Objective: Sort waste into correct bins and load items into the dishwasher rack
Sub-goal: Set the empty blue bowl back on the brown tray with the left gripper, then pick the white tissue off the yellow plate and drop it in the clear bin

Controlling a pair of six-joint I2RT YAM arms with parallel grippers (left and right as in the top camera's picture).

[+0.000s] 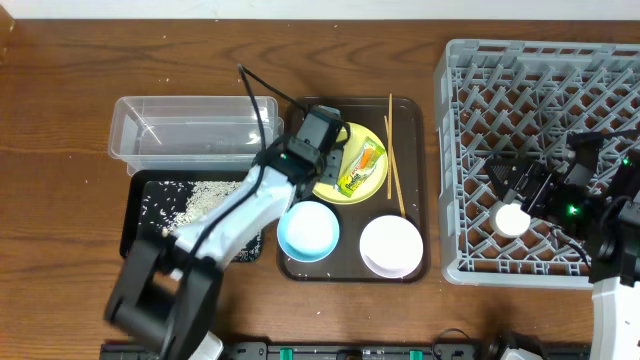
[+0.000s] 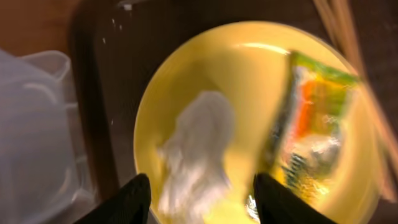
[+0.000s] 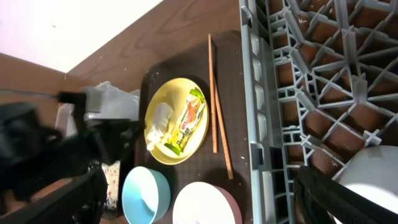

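My left gripper (image 2: 202, 202) is open, low over the yellow plate (image 1: 368, 188), its fingers on either side of the crumpled white paper scrap (image 2: 198, 149). The green, yellow and orange wrapper (image 2: 309, 118) lies on the plate to the right of the scrap. Two chopsticks (image 1: 393, 150) lie beside the plate on the brown tray. The light blue bowl (image 1: 308, 231) and white-pink bowl (image 1: 390, 245) stand at the tray's front. My right gripper (image 1: 530, 195) is open over the grey rack (image 1: 500, 70). The white cup (image 1: 512, 219) sits in the rack beside it.
The clear tub (image 1: 190, 125) stands at the back left. The black tray (image 1: 140, 215) in front of it holds rice scraps (image 1: 200, 198). The brown serving tray (image 1: 415, 130) sits between the bins and the rack. My left arm crosses above the black tray.
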